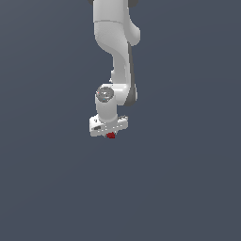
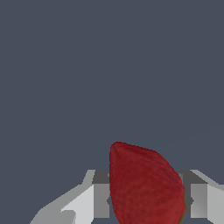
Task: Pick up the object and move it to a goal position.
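The object [image 2: 144,186] is a dark-red strawberry-shaped lump with a thin green edge, filling the space between the two grey fingers [image 2: 101,199] in the wrist view. In the exterior view only a small red piece of the object [image 1: 111,135] shows under the white gripper [image 1: 109,133], which hangs from the white arm near the picture's middle. The jaws press on the lump from both sides, so the gripper is shut on it. Whether the lump touches the grey floor cannot be told.
A plain dark grey-blue surface [image 1: 188,179] fills both views. The white arm [image 1: 115,47] comes down from the exterior view's upper middle. No other object or goal marker shows.
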Robot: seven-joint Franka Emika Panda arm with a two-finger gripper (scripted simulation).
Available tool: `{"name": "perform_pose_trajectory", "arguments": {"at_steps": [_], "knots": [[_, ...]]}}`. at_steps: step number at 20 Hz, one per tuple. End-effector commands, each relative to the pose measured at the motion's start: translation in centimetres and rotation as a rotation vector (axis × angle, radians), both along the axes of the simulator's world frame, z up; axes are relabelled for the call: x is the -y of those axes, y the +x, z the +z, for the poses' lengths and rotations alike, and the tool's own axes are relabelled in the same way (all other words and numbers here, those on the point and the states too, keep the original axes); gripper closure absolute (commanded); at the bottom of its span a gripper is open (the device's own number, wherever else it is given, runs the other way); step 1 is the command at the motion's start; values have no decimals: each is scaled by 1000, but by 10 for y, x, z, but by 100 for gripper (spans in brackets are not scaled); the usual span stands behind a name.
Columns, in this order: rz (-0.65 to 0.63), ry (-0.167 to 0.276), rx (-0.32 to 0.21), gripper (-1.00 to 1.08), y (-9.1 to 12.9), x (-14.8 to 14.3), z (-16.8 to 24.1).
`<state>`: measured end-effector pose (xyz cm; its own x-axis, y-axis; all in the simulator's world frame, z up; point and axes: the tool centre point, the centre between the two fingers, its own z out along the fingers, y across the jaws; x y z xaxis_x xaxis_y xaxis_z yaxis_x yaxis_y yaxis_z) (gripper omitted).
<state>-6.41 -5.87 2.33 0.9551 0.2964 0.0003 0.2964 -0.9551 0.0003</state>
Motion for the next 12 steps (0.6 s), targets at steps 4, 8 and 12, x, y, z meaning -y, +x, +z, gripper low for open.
{"name": "perform_pose_trajectory", "arguments": {"at_steps": [4,8,12], "knots": [[0,0,0,108,0,-4,8],[0,0,0,108,0,-12,24],[0,0,0,108,-1,-24,49]]}}
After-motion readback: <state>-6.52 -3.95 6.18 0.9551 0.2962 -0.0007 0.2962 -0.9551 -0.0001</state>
